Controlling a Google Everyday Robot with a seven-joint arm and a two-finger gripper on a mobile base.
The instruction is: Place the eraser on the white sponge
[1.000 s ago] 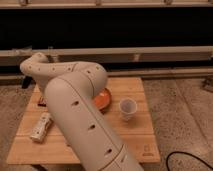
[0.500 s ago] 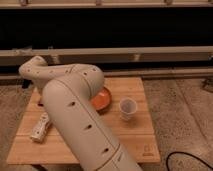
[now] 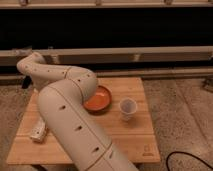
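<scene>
My arm (image 3: 70, 115) fills the middle of the camera view, rising from the bottom, bending over the wooden table (image 3: 125, 137) and reaching back to the far left. The gripper is hidden behind the arm, somewhere over the table's left side. A white oblong thing (image 3: 37, 131) with dark marks lies near the table's left edge, half covered by the arm; it looks like the white sponge. The eraser is hidden.
An orange bowl (image 3: 98, 100) sits at the table's middle, partly behind the arm. A small white cup (image 3: 128, 107) stands to its right. A dark wall with rails runs behind the table. A black cable (image 3: 190, 159) lies on the floor at the lower right.
The arm has swung slightly to the left over the table. The bowl, the cup and the white thing have not moved.
</scene>
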